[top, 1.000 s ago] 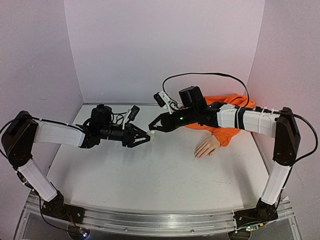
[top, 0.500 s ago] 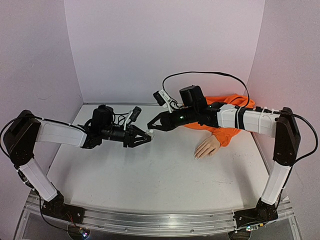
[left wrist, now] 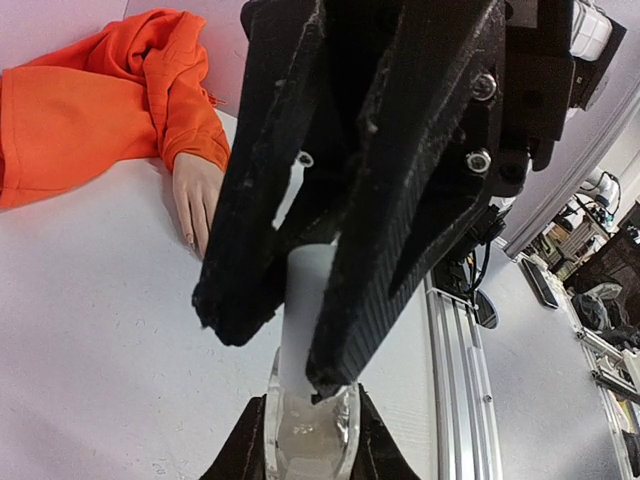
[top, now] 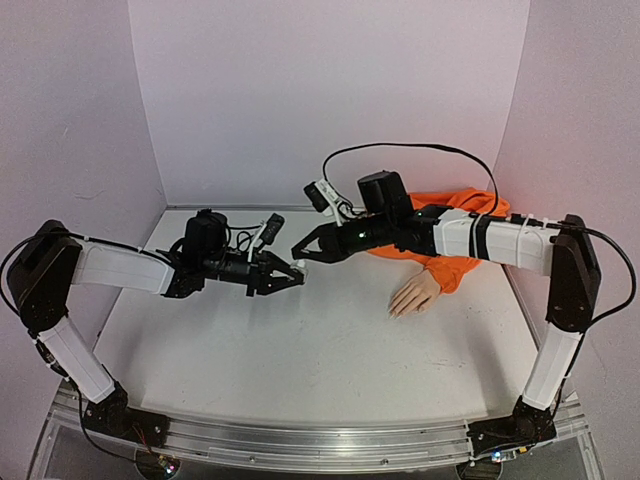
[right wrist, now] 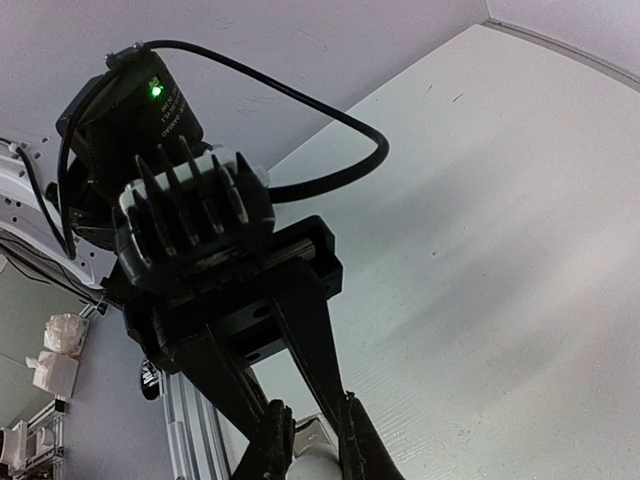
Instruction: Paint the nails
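Over the middle of the white counter (top: pixel 300 350) the 2 arms meet tip to tip. The left hand (top: pixel 290 272) is clenched around a small clear bottle (left wrist: pixel 310 432). The right hand (top: pixel 303 252) is pinched tight on the bottle's white cap (left wrist: pixel 303 300) from the other side. Well to the right, apart from both, the mannequin hand (top: pixel 416 294) lies on the counter, its nails (top: pixel 395 312) pointing toward the near edge, with the orange sleeve (top: pixel 455 235) bunched behind it.
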Tool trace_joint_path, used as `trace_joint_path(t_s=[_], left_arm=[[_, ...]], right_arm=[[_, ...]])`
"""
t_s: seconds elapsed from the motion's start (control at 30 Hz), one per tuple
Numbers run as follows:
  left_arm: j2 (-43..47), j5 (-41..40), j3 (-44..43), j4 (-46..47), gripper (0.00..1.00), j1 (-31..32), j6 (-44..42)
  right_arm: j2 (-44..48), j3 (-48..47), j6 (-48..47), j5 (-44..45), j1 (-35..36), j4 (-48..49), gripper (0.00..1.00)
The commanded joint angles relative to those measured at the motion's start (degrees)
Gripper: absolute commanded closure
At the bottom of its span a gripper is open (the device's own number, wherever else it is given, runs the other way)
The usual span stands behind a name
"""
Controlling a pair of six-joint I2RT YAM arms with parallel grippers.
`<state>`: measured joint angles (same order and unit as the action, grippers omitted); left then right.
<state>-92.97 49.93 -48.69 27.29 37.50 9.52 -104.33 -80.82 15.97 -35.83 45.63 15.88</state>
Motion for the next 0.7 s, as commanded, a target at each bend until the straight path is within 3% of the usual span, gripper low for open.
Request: trace_joint_path(t_s=[0.0, 0.1, 0.23, 0.33, 0.43, 0.5, 0.67], left_arm=[[1.7, 3.8, -1.8, 3.5, 0.94, -0.1, 0.3], [2.4, 9.0, -1.8, 3.8, 1.00, -0.2, 0.4], [3.6, 17.6, -2.1, 4.5, 1.00, -0.2, 1.1], [3.8, 21.6, -2.4, 4.8, 1.00, -0.1, 2.5], [6.4, 15.7, 0.1, 4.8, 1.00, -0.2, 1.9], [9.2, 6.4, 3.0, 4.8, 1.00, -0.1, 0.1], [15.3, -25.0, 9.9, 4.9, 1.00, 0.7, -3.7]], right_arm=[[2.7, 0.3, -2.2, -4.2, 0.8, 2.4, 1.00], [3.3, 1.4, -8.0, -10.4, 0.7, 2.4, 1.00], [3.8, 5.4, -22.8, -30.0, 0.8, 2.3, 1.00], [2.2, 3.8, -24.5, -34.0, 0.8, 2.0, 1.00], [3.2, 3.4, -24.1, -29.0, 0.8, 1.9, 0.96], [5.2, 4.0, -22.1, -20.0, 0.8, 2.3, 0.54], [9.1, 4.5, -12.1, 4.1, 0.8, 3.1, 0.03]])
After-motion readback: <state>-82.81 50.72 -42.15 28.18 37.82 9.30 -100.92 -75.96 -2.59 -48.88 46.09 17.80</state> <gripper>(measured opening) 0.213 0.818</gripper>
